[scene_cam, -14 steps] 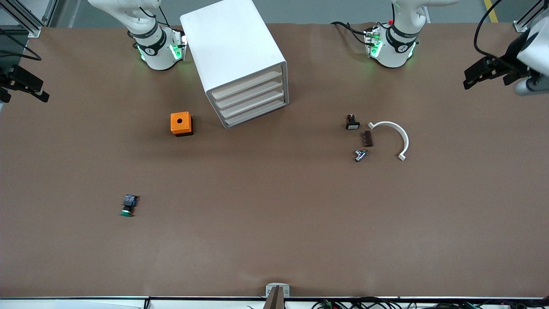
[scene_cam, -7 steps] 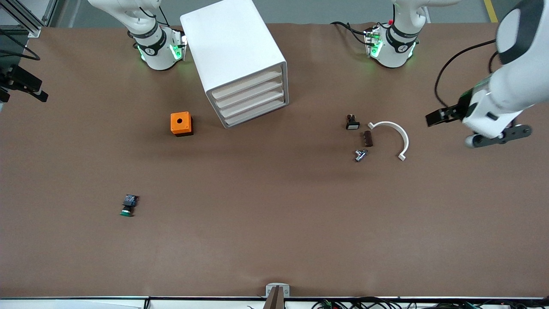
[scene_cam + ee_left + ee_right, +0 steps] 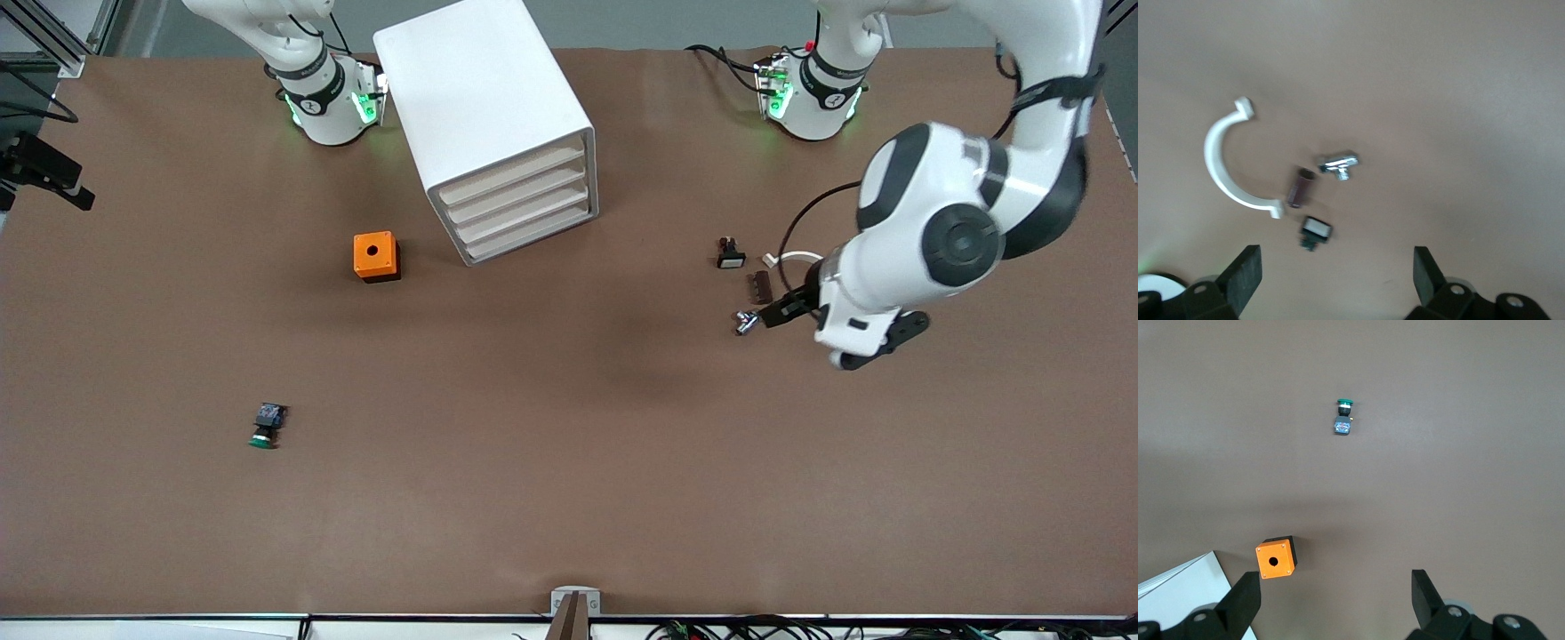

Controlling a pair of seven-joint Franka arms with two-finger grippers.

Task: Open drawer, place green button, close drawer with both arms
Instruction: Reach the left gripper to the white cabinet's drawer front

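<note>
The button point(image 3: 265, 427), green cap on a dark body, lies on its side on the table, nearer to the front camera than the orange cube; it also shows in the right wrist view as the button point(image 3: 1344, 417). The white cabinet point(image 3: 484, 107) has all its drawers point(image 3: 520, 209) pushed in. My left gripper point(image 3: 789, 311) hangs open and empty over a cluster of small parts, also seen as the left gripper point(image 3: 1336, 267). My right gripper point(image 3: 44, 169) waits open and empty, high at the right arm's end of the table, its own view showing the right gripper point(image 3: 1336, 587).
An orange cube point(image 3: 376, 256) with a round hole sits beside the cabinet. Under the left arm lie a black part with a white face point(image 3: 730, 255), a brown piece point(image 3: 762, 286), a metal piece point(image 3: 745, 322) and a white curved clamp point(image 3: 1221, 167).
The left arm has swung in from the table's edge at its own end and now hangs over the small parts. The right gripper has barely moved. Nothing on the table has shifted.
</note>
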